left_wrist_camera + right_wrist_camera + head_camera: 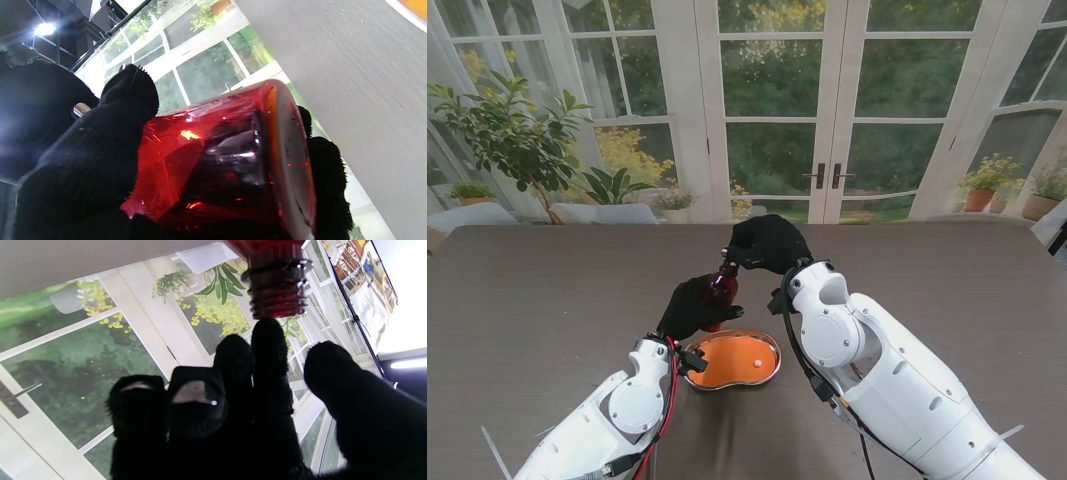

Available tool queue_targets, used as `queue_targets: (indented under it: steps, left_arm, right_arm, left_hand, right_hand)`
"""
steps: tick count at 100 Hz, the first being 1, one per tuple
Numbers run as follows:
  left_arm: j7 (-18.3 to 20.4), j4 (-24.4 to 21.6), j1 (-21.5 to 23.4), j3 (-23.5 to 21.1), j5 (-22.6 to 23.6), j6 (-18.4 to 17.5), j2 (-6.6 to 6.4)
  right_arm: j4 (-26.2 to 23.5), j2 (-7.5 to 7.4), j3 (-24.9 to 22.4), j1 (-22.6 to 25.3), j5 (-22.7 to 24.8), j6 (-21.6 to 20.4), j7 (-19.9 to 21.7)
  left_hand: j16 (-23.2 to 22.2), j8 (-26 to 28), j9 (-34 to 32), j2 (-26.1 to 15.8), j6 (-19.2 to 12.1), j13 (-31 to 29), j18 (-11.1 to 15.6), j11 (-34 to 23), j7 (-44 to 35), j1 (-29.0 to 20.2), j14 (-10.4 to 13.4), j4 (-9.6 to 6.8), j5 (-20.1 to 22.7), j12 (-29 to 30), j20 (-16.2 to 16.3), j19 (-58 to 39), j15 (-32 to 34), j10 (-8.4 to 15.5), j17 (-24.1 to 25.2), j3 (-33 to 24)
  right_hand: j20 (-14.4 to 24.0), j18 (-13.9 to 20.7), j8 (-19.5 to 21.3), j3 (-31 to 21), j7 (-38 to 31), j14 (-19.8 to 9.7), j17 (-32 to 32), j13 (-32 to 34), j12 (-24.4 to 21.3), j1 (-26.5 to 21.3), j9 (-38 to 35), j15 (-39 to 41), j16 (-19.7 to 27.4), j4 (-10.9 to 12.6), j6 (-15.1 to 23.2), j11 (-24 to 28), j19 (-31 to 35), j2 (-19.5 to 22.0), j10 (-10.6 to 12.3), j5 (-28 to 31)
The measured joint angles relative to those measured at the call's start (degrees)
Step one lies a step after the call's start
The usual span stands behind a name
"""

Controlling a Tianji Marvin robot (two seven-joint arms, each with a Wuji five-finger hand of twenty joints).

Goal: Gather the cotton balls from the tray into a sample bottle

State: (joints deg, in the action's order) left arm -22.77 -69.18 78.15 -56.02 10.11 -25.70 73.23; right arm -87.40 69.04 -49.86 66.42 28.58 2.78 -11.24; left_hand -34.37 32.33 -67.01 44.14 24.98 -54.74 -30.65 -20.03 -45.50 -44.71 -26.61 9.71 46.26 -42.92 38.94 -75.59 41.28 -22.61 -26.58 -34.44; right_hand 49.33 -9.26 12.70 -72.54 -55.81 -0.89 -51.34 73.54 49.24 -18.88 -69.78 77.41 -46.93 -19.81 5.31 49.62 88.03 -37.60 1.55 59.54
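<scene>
My black-gloved left hand [695, 306] grasps the red translucent glass sample bottle [719, 292] upright, just beyond the orange-lined kidney-shaped metal tray [733, 359]. My black-gloved right hand [768, 243] arches over its threaded neck [276, 290], fingertips [269, 331] touching the mouth, holding nothing.

A dark brown bench [547, 300] stands before white glass doors [827, 110] and windows – green garden outside. A leafy plant [512, 130] is at the left, potted plants [982, 185] at the right.
</scene>
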Motion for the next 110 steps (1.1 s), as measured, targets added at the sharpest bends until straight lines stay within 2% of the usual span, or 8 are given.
queue_targets:
  steps: [32, 110]
  left_arm:
    - [-0.5, 0.4, -0.1, 0.1, 0.4, -0.6, 0.01]
    - [-1.2, 0.8, -0.7, 0.0, 1.0, -1.2, 0.08]
  right_arm:
    - [0.0, -0.11, -0.1, -0.1, 0.2, 0.1, 0.0]
    - [-0.9, -0.1, -0.5, 0.7, -0.9, -0.6, 0.0]
  left_hand:
    - [0.0, 0.0, 0.0, 0.0, 0.0, 0.0, 0.0, 0.0, 0.0, 0.0, 0.0, 0.0, 0.0, 0.0, 0.0, 0.0, 0.0, 0.0, 0.0, 0.0]
    - [0.0, 0.0, 0.0, 0.0, 0.0, 0.0, 0.0, 0.0, 0.0, 0.0, 0.0, 0.0, 0.0, 0.0, 0.0, 0.0, 0.0, 0.0, 0.0, 0.0]
  right_hand:
    - [0.0, -0.3, 0.1, 0.5, 2.3, 0.1, 0.0, 0.0, -0.8, 0.7, 0.0, -0.6, 0.0, 0.0, -0.1, -0.8, 0.0, 0.0, -0.1, -0.1]
    - [0.0, -0.4, 0.1, 0.5, 2.5, 0.3, 0.1, 0.0, -1.4, 0.7, 0.0, -0.7, 0.0, 0.0, -0.7, -0.9, 0.0, 0.6, -0.4, -0.6]
